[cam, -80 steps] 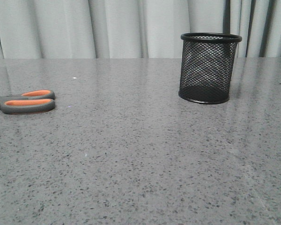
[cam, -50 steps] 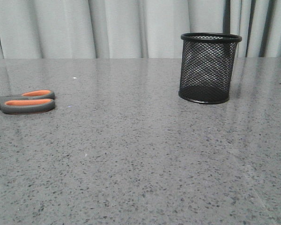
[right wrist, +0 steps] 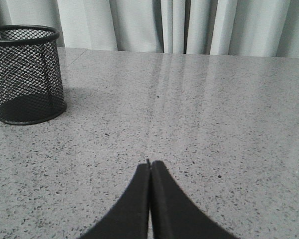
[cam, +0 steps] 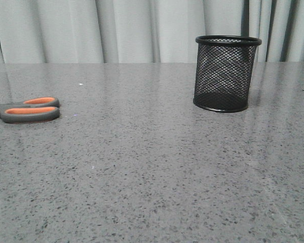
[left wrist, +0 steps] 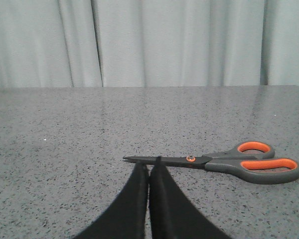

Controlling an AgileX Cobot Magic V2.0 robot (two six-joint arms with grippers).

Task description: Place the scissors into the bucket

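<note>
Scissors [cam: 25,110]: dark grey handles, orange-lined loops, slim blades, flat on speckled grey table [cam: 152,172], far left | black mesh bucket [cam: 226,73]: upright, well apart, right | left gripper [left wrist: 148,167], right gripper [right wrist: 149,163]: clenched, empty

Left claw [left wrist: 148,167] and right claw [right wrist: 149,163] both have their black fingers pressed together.
</note>
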